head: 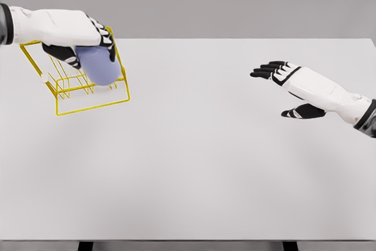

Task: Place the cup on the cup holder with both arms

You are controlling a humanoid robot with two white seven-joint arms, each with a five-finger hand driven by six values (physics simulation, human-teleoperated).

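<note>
Cup (98,66) tilted over holder (88,89), left hand (88,36) gripping.

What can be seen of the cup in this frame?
The cup is pale lavender-blue, smooth and matte, plastic-looking. It lies tilted inside the yellow wire cup holder at the table's far left. The left hand covers its upper part, fingers curled around it; its opening is hidden.
</note>
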